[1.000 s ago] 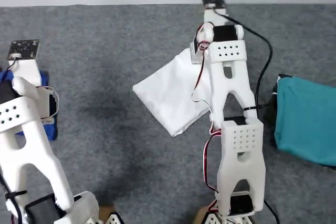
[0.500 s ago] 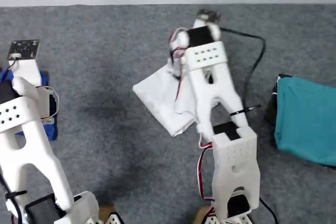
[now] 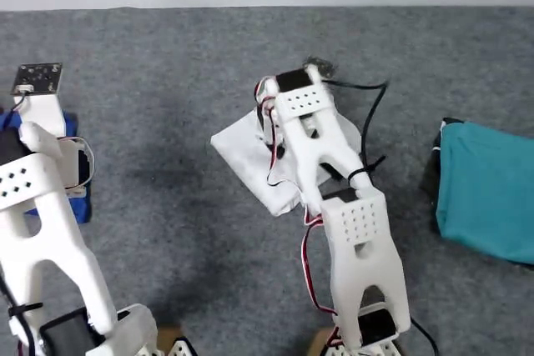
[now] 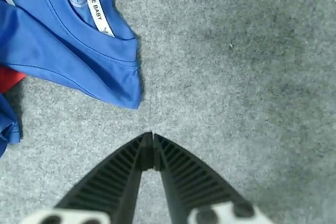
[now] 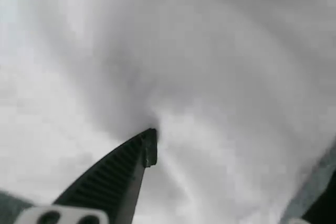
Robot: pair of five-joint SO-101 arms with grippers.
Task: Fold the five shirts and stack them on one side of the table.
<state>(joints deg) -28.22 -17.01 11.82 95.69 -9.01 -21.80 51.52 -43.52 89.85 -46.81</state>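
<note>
White shirt (image 3: 238, 149) — under arm (image 3: 324, 146), teal shirt (image 3: 488, 198) apart

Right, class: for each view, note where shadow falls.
High view: a soft shadow darkens the carpet beside the white shirt. Left wrist view: a darker patch on the carpet beyond the shut left gripper. Right wrist view: grey shading gathers in the shirt's creases around the right gripper.

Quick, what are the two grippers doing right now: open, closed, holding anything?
Left gripper: closed, empty, over the table beside the blue shirt.
Right gripper: against the white shirt; cannot be told.
</note>
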